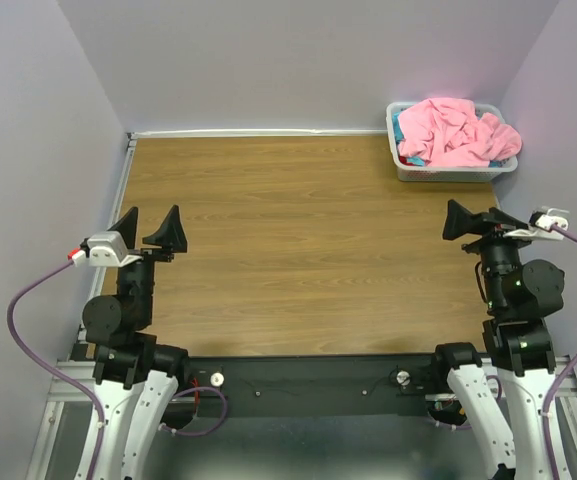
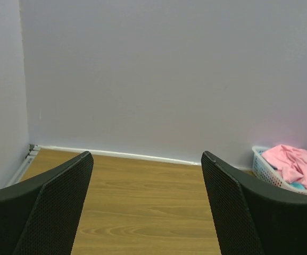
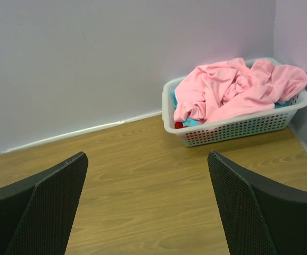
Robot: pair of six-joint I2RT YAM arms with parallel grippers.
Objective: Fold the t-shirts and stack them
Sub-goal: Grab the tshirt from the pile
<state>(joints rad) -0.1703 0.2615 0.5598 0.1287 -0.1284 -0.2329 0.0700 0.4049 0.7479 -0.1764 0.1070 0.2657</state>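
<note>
Across the near half of the scene, table [image 1: 298, 250]: wood-grain top, running back to a white strip at the foot of the lilac walls.
Left arm [image 1: 118, 310]: folded up over the table's near left corner.
Right arm [image 1: 513, 290]: folded up over the near right edge, on the basket's side.
Basket [image 1: 453, 172]: white slotted plastic, standing on the table in the far right corner against the walls; well apart from both grippers.
Pink t-shirt [image 1: 458, 132]: crumpled and heaped on top of the basket, spilling over its rim; fills most of it.
Left gripper [image 1: 154, 210]: black fingers spread wide apart, nothing between them, held above the wood and facing the far wall.
Right gripper [image 1: 475, 212]: fingers likewise wide apart and holding nothing, aimed toward the basket.
Turquoise t-shirt [image 3: 191, 121]: only a strip shows, under the pink one at the basket's left end.
Red t-shirt [image 3: 179, 125]: a small patch at the rim, just beside the turquoise; too little shows to tell its shape.
</note>
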